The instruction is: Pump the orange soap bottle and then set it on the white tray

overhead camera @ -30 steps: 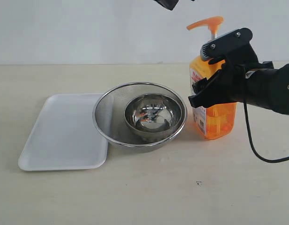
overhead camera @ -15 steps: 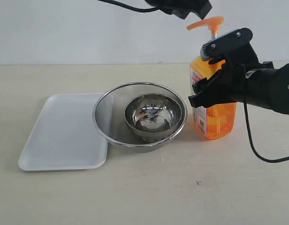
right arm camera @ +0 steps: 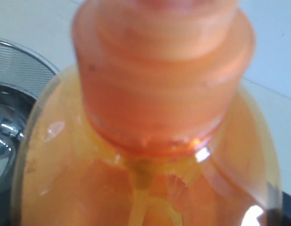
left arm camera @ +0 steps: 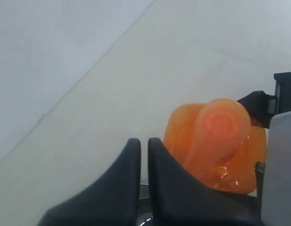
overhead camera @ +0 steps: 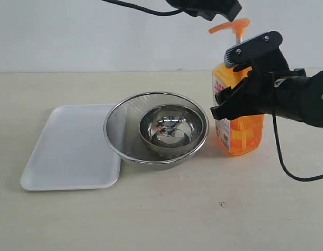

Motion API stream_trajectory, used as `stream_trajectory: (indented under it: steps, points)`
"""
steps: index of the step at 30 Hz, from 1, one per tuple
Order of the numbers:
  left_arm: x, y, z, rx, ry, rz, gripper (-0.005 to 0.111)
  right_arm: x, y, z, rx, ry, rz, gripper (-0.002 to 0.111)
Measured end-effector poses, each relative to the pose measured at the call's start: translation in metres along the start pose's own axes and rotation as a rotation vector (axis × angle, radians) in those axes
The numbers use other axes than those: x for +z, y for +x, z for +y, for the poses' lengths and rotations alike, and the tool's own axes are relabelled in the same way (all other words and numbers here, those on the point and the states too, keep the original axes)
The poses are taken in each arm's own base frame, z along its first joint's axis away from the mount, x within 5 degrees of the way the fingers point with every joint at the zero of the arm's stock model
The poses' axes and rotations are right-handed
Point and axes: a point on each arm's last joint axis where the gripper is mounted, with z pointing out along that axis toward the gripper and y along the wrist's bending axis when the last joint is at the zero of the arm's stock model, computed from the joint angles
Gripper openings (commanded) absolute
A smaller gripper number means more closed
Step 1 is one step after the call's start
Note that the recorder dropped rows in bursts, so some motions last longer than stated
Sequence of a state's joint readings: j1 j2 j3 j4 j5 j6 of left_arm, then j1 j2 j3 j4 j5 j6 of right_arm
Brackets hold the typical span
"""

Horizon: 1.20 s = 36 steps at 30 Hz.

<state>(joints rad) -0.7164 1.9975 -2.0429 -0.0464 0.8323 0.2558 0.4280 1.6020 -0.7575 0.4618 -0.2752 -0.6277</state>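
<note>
Tabletop [overhead camera: 166, 209] well to the left of both grippers carries the white tray [overhead camera: 72, 149], lying flat and bare. Its right edge is overlapped by a round mesh bowl [overhead camera: 117, 133] with a smaller steel bowl [overhead camera: 151, 125] nested inside. Both bowls sit just left of the right gripper [overhead camera: 224, 102] and are unchanged from a second ago. Above them, the left gripper [overhead camera: 229, 10] has come in along the top of the exterior view. A second ago only a sliver of it showed; now it hangs just left of and slightly above the pump head [overhead camera: 232, 25]. The wrist view shows its fingers [left arm camera: 128, 160] drawn almost together with nothing between them. The orange soap bottle [overhead camera: 242, 133] stands upright on the table, not on the tray, exactly where it was. The right gripper has not shifted: its jaws stand wide, clasped around the bottle's body at mid-height.
</note>
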Motion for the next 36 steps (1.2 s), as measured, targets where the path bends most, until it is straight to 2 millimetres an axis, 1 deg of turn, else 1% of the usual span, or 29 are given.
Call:
stream_trajectory:
  steps: [10, 36]
  points:
    - [0.007, 0.0057, -0.0016, -0.005, 0.016, 0.043, 0.005, 0.0, 0.0002, 0.0001, 0.0, -0.001, 0.002, 0.0]
    - [0.0067, 0.009, -0.0044, -0.022, 0.046, 0.08, 0.005, 0.0, 0.0003, 0.0002, 0.0, -0.002, 0.003, 0.0]
